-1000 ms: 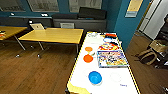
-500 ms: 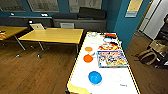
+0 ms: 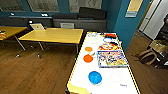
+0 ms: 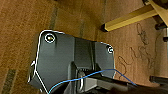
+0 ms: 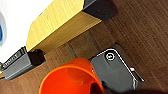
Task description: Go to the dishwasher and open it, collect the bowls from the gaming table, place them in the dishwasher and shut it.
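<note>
Standing at the near end of the long white-topped gaming worktop with yellow edging [image 3: 80, 75], looking down its length. On it: a round blue shallow bowl [image 3: 95, 77] nearest, at about 12 o'clock; a red-orange round shallow bowl [image 3: 88, 58] further up at roughly 11 o'clock; a smaller orange round dish [image 3: 88, 49] just beyond that. Many-coloured rectangular game board [image 3: 111, 58] beside the 2 orange ones, toward 1 o'clock, with more bright printed pieces and what may be a white plate near the far end, too blurred to tell. Plain yellow-wood table [image 3: 53, 35] well apart at 10 o'clock, on the dark wooden floor [image 3: 32, 72].

In the right wrist view, a bright orange plastic bowl [image 5: 71, 77] large and close against the right gripper's dark plate, low beside the yellow worktop corner [image 5: 55, 25]; likely held, yet the fingers are hidden, so grip and opening cannot be told. Left gripper likewise unreadable: only the dark plate over bare floor, with a thin blue cable [image 4: 82, 78] looped across it.

Dishwasher nowhere among these views.

Risks from here: a loosely pinched shallow bowl slipping while driving; the low right arm or bowl rim clipping the worktop corner on a turn; the blue cable snagging; a reach for the blue bowl nudging it off the near edge.
</note>
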Robot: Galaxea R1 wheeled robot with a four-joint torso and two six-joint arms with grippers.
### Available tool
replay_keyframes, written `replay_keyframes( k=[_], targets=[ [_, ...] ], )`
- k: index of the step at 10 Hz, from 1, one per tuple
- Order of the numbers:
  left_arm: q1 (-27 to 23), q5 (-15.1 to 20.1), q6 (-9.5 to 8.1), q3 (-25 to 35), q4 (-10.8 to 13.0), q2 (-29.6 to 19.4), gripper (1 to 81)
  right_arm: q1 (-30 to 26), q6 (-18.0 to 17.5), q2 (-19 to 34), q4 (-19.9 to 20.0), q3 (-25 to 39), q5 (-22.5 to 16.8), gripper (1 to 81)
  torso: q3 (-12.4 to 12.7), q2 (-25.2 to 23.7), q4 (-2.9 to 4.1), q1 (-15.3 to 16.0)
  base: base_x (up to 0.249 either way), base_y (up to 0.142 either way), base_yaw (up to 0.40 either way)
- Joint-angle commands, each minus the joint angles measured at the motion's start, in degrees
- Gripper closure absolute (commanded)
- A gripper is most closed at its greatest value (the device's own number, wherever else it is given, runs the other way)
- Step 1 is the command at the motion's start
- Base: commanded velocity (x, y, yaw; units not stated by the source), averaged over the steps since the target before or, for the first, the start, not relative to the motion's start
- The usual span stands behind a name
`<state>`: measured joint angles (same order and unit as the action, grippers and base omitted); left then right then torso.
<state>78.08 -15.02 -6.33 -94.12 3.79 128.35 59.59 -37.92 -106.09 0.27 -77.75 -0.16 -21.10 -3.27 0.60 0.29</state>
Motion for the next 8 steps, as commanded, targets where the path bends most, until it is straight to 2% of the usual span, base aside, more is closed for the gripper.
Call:
replay_keyframes(
  k=[1, 2, 3, 4, 5, 6, 8],
  targets=[
    [-10.2, 2.7, -7.2, 8.6, -0.1, -10.6, 1.0, 2.9, 0.5, -2.7, -3.2, -1.3, 1.8, 81.1, 0.0, 0.0, 0.0, 0.0, 0.0, 0.0, 0.0],
    [-13.1, 3.2, -10.61, 11.8, -0.2, -13.8, 1.0, 4.9, 0.5, -4.9, -4.5, -1.9, 3.8, 81.1, 0.0, 0.0, 0.0, 0.0, 0.0, 0.0, 0.0],
    [-16.2, 4.8, -15.18, 14.3, -0.9, -16.3, 1.0, 6.7, 0.5, -7.1, -5.2, -3.2, 5.9, 81.1, 0.0, 0.0, 0.0, 0.0, 0.0, 0.0, 0.0],
    [-19.0, 6.7, -19.75, 16.0, -2.1, -17.6, 1.0, 7.7, 0.4, -9.2, -5.6, -4.4, 6.3, 81.1, 0.0, 0.0, 0.0, 0.0, 0.0, 0.0, 0.0],
    [-21.6, 8.1, -23.54, 16.8, -3.7, -18.3, 1.0, 8.6, 0.5, -10.8, -5.9, -5.2, 6.4, 81.1, 0.0, 0.0, 0.0, 0.0, 0.0, 0.0, 0.0],
    [-24.1, 9.3, -26.1, 17.1, -5.4, -18.7, 1.0, 9.4, 0.5, -12.6, -6.5, -5.6, 7.3, 81.1, 0.0, 0.0, 0.0, 0.0, 0.0, 0.0, 0.0],
    [-29.9, 13.2, -28.91, 17.2, -7.6, -19.8, 1.0, 10.3, 0.5, -15.0, -7.3, -6.8, 8.2, 81.1, 0.0, 0.0, 0.0, 0.0, 0.0, 0.0, 0.0]
  ],
)
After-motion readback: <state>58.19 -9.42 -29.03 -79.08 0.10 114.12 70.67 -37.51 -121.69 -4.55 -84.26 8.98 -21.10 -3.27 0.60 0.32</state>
